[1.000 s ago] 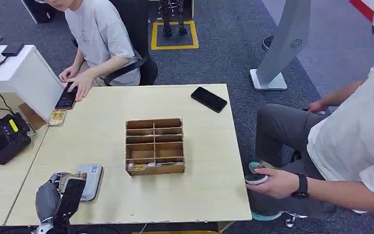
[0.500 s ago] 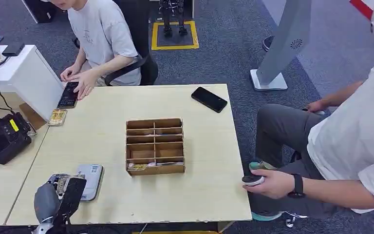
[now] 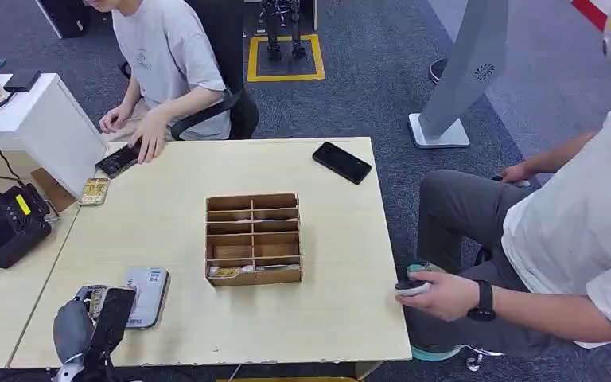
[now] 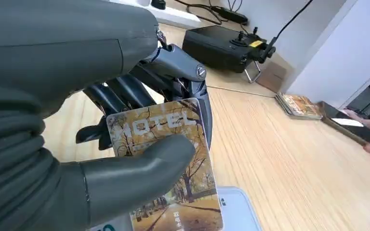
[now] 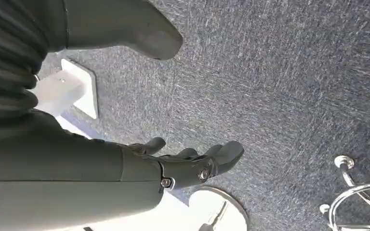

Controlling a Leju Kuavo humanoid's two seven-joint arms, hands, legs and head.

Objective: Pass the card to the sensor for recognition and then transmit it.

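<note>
My left hand (image 3: 86,328) hovers at the table's near left corner and pinches the card (image 3: 100,300), just beside the flat grey-white sensor pad (image 3: 149,291). In the left wrist view the thumb presses the card (image 4: 192,192) against the dark fingers (image 4: 125,91). The card carries an autumn-tree picture with "HOTEL" printed on it. Its lower end hangs over the sensor's pale edge (image 4: 239,210). My right hand (image 5: 188,163) hangs beside my body above grey carpet, fingers apart, holding nothing.
A cardboard divider box (image 3: 252,237) stands mid-table (image 3: 175,183), and a black phone (image 3: 341,161) lies at the far right. A card stack (image 3: 94,191) and a black device (image 3: 6,225) sit at the left. One person sits behind the table handling a phone (image 3: 118,159); another sits at the right.
My left hand has sunk slightly toward the near edge with the card. The person behind the table has turned the phone and slid it. The right person's hand shifted a little.
</note>
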